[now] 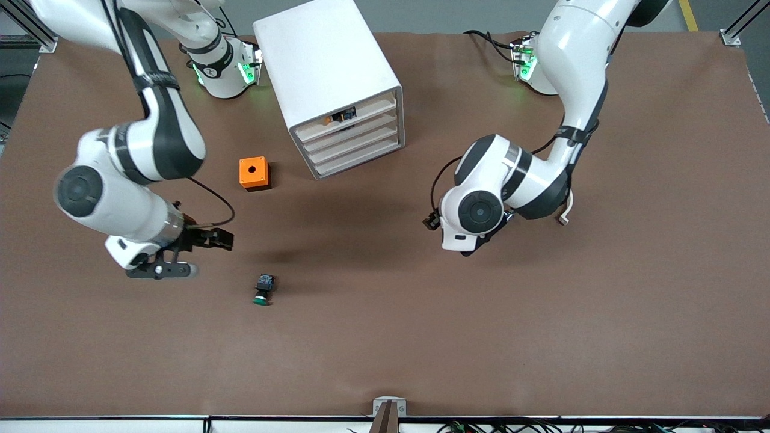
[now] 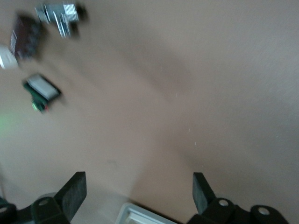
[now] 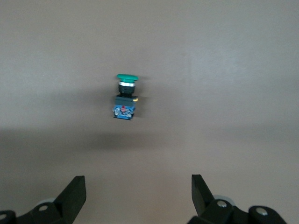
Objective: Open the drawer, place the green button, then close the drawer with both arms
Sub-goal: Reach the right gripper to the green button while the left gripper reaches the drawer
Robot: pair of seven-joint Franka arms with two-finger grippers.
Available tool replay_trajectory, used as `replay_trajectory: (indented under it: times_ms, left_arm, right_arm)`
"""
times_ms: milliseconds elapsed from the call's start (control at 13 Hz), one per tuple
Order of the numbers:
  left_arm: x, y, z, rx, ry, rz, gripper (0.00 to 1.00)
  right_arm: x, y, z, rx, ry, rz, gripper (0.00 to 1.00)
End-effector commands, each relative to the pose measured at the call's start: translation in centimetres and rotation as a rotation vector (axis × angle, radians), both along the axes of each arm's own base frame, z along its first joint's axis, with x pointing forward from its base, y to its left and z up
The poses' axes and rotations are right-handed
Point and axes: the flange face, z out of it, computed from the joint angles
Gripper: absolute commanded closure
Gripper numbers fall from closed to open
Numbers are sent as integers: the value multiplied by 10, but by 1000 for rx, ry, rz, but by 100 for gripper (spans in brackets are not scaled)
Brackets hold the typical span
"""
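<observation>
The button (image 1: 264, 289) lies on its side on the bare brown table (image 1: 541, 337), lower centre-left of the front view, green cap pointing toward the front camera. In the right wrist view the button (image 3: 125, 95) sits in the upper middle of the frame: green cap, black body, blue base. Nothing touches it.

The right gripper (image 1: 198, 249) hangs high over the table beside the button, toward the right arm's end, at the lower left of the front view. In the right wrist view its fingers (image 3: 74, 193) stand spread wide apart and empty, with the button ahead of the gap between them.

The cabinet (image 1: 328, 78) stands at upper centre of the front view, farther from the camera than the button. Its four drawers face the camera at an angle; the topmost shows orange and black parts. The drawer (image 1: 355, 147) for the task appears fully pushed in, as do the others. An orange box (image 1: 253, 173) with a hole stands beside the cabinet, toward the right arm's end.

The left gripper (image 2: 138, 191) is over open table near the cabinet front, at centre-right of the front view, largely hidden there by its own wrist. Its wrist view shows the fingers (image 2: 203, 191) released and wide apart, holding nothing.

Judgement: the opening step is in hand and no drawer is open yet. The next move calls for the left gripper to reach a drawer front and pull it out, while the right gripper descends around the button's body.
</observation>
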Motion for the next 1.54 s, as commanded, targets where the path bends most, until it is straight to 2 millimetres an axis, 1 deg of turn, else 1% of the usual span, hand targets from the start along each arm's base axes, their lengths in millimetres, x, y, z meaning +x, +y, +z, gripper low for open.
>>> replay_trajectory:
  times_ms: [0, 154, 308, 385, 462, 538, 615, 769, 846, 923, 1000, 1077, 1154, 1231, 1308, 1385, 1462]
  left_arm:
    - [-14, -26, -15, 38, 60, 140, 0]
    - [-35, -51, -29, 78, 149, 294, 0]
    - [-45, -61, -53, 138, 252, 460, 0]
    - [-51, -67, -61, 143, 308, 515, 0]
    - [-56, -69, -67, 142, 357, 550, 1]
    - [-63, -70, -80, 160, 421, 602, 2]
    - [-72, -80, -92, 183, 498, 674, 2]
    - [-82, -90, -112, 244, 644, 830, 4]
    - [-84, -91, -120, 288, 687, 891, 6]
    - [-88, -94, -125, 339, 707, 936, 12]
    - [-94, -100, -128, 384, 734, 979, 15]
    - [-97, -103, -130, 412, 770, 1020, 20]
    - [-97, -106, -129, 420, 811, 1054, 20]
    - [-97, -108, -127, 420, 841, 1073, 20]
    - [-99, -112, -126, 419, 856, 1078, 21]
    - [-107, -119, -127, 420, 866, 1069, 25]
    - [-115, -124, -135, 436, 870, 1060, 27]
  right_arm:
    - [10, 24, -57, 4, 7, -96, 0]
    - [13, 36, -102, 32, 26, -152, 0]
    - [18, 41, -135, 61, 1, -181, 0]
    - [19, 37, -153, 61, -4, -195, 0]
    - [19, 37, -162, 66, 8, -222, 0]
    - [19, 38, -166, 77, 17, -263, 0]
    - [18, 44, -166, 76, 10, -268, 0]
    - [21, 38, -175, 73, -15, -275, 7]
    - [22, 33, -180, 72, -20, -280, 15]
    - [24, 27, -181, 68, -19, -274, 34]
    - [28, 26, -175, 70, -27, -274, 60]
    - [28, 25, -173, 69, -16, -276, 75]
    - [29, 25, -170, 72, -4, -287, 86]
    - [30, 24, -170, 75, 0, -309, 95]
    - [30, 20, -169, 74, 3, -342, 98]
    - [30, 20, -169, 73, 3, -348, 100]
    - [32, 19, -164, 77, -4, -347, 100]
